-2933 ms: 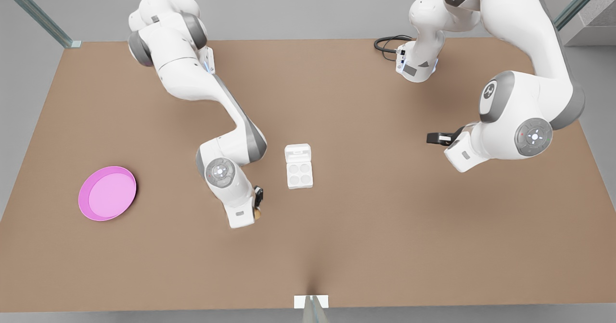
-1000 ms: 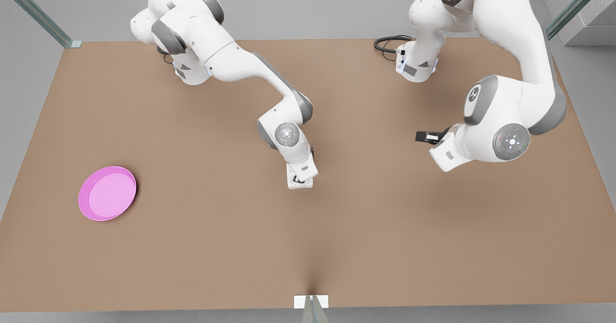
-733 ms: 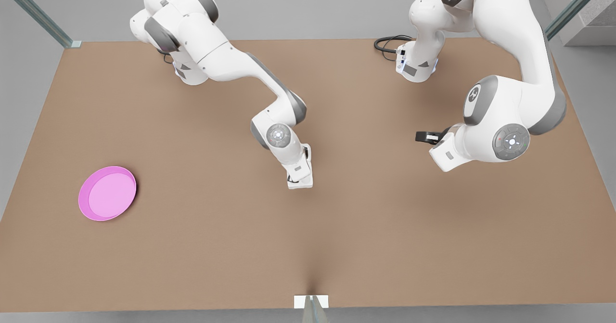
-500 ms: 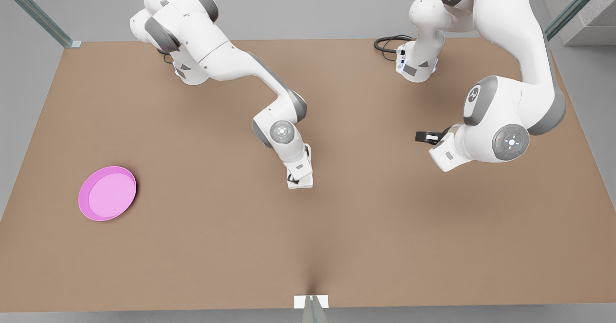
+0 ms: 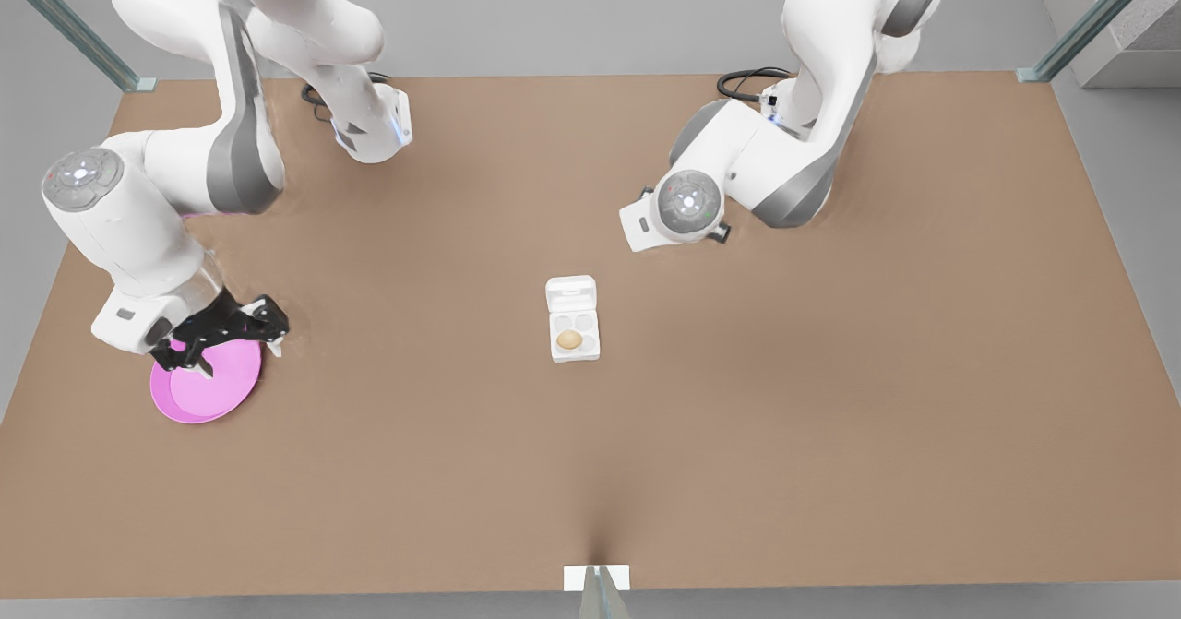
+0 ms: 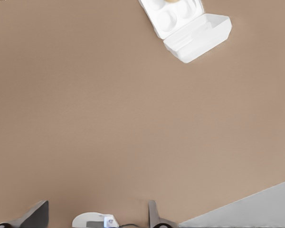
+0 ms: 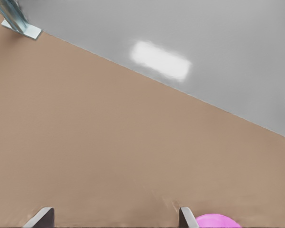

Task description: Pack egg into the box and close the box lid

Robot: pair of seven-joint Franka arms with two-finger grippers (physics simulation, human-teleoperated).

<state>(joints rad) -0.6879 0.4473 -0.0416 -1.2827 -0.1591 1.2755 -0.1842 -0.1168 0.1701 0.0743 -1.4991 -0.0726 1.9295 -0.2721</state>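
The egg (image 5: 569,339) lies in the front-left cup of the box (image 5: 585,323), a white carton at the table's middle. The box lid (image 5: 571,291) lies open, flat behind the tray. In the left wrist view the box (image 6: 173,19) and its lid (image 6: 199,35) sit far from my left gripper (image 6: 97,204), which is open and holds nothing. That arm's hand (image 5: 639,229) hangs behind and to the front view's right of the box. My right gripper (image 5: 231,342) (image 7: 115,209) is open and holds nothing, hovering over the pink plate at the front view's left.
The pink plate (image 5: 198,398) (image 7: 218,222) lies near the table's left edge, partly under my right gripper. Both arm bases (image 5: 369,130) (image 5: 793,121) stand at the back, with a black cable (image 5: 738,84). A post foot (image 5: 597,578) marks the front edge.
My right gripper has left the box and swung to the pink plate. The egg now rests in the box. My left arm has swung inward toward the box.
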